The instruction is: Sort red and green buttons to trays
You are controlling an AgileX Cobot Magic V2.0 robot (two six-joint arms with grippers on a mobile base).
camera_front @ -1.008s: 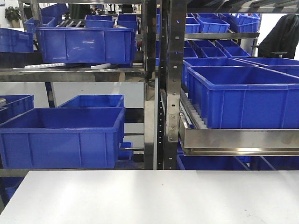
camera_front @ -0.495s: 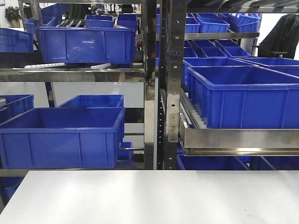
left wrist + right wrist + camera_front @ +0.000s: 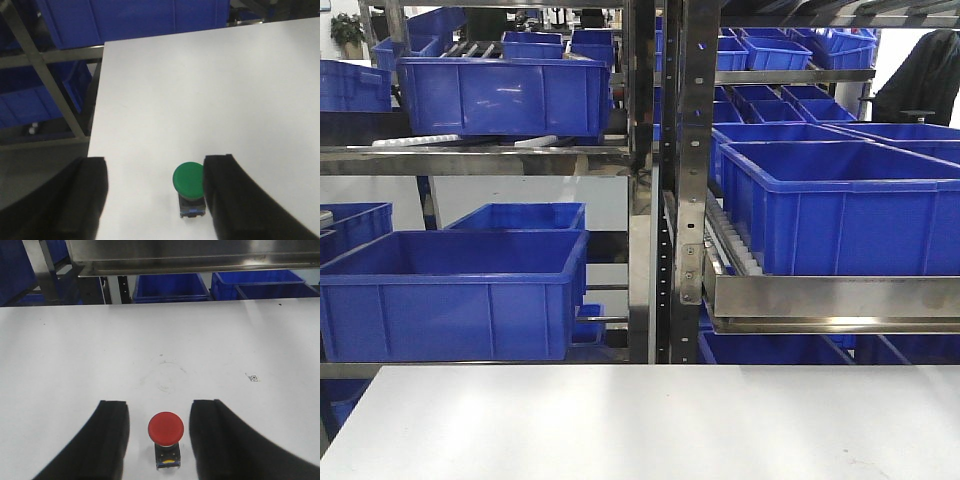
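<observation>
In the left wrist view a green button [image 3: 188, 181] with a domed cap on a short dark body stands on the white table [image 3: 200, 90]. My left gripper [image 3: 155, 170] is open around it, and the cap lies close against the right finger [image 3: 225, 190]. In the right wrist view a red button [image 3: 165, 428] stands on the table between the fingers of my right gripper [image 3: 159, 412], which is open with a gap on both sides. No trays are in view on the table. Neither gripper shows in the front view.
Metal shelving [image 3: 655, 180] with several deep blue crates [image 3: 450, 290] stands behind the table [image 3: 640, 425]. The table's left edge [image 3: 95, 125] lies near my left gripper, with a dark frame and blue crates [image 3: 30, 100] beyond it. A small printed marker [image 3: 253, 377] sits on the table.
</observation>
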